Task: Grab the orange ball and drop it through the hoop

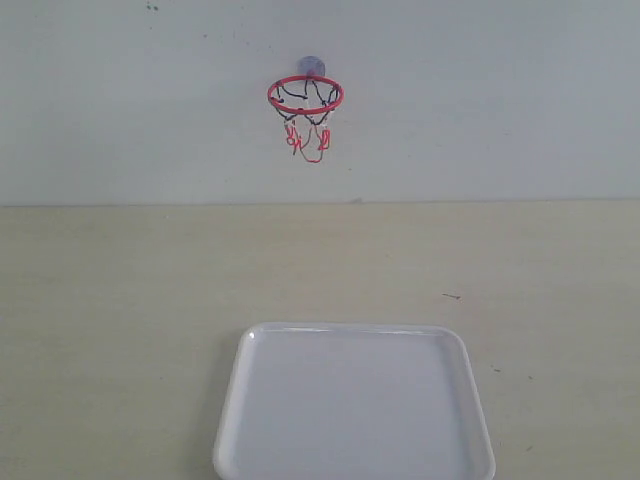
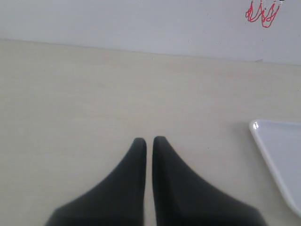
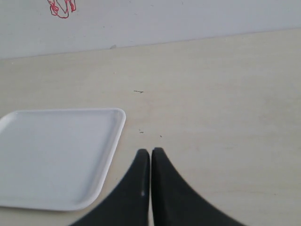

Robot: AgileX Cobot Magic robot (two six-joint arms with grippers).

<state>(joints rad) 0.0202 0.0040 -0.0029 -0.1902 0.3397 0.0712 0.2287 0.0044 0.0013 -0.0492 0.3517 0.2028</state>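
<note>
Closest to us, the left pincer has its two black fingers drawn together with only a thin slit between them, and nothing is held there. It hangs over the bare pale table. The right pincer looks the same, fingers pressed nearly flush and gripping nothing. A corner of the white tray lies just beside it without touching.

In the exterior view we find that tray at 6 o'clock, flat on the table with its near edge cut off by the frame. Beyond it, toward 2 o'clock from the tray, we see a small dark speck on the table.

Farthest off, at 12 o'clock, the hoop hangs on the pale wall well above the table's far edge. We see its thin red rim level, a suction cup behind it, and its black, white and red net dangling below.
</note>
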